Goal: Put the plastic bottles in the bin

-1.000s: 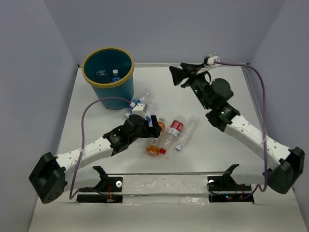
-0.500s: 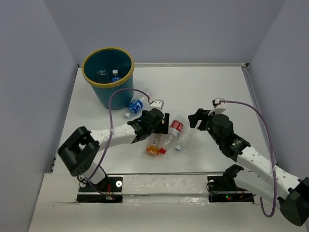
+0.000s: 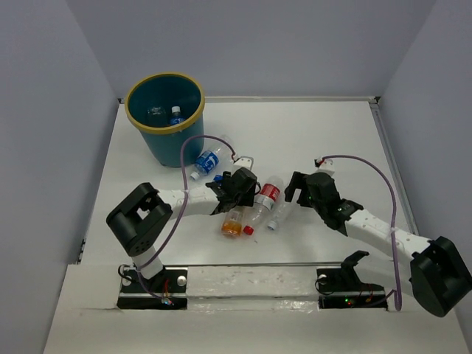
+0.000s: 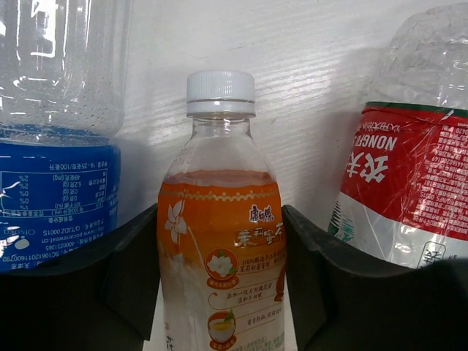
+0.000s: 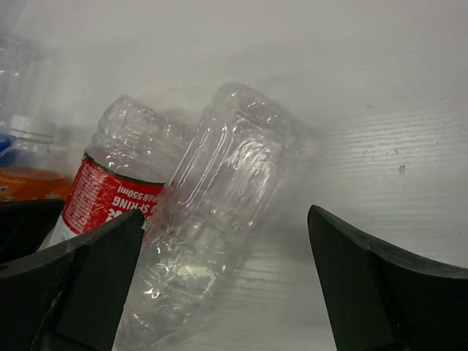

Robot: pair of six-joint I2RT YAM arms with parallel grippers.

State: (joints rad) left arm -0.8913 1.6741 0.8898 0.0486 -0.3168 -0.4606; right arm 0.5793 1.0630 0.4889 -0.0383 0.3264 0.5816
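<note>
Left claw (image 4: 219,252) is closed against both sides of the orange bottle (image 4: 220,175), evidently for lifting. The bottle lies on the counter (image 3: 310,133), near side of the bin (image 3: 177,144). Right claw (image 5: 225,219), farther from the bin, stands wide apart astride the clear bottle (image 5: 219,190), gripping nothing. The blue-label bottle (image 3: 209,160) lies just beside the bin, and two bottles are inside. Counter is white and matt; walls are plain grey.

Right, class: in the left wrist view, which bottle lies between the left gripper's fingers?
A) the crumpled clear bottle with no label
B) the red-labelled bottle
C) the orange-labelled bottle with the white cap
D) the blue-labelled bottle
C: the orange-labelled bottle sits between the left gripper's dark fingers, which meet its sides, while the blue-labelled bottle and the red-labelled bottle lie outside them.
</note>
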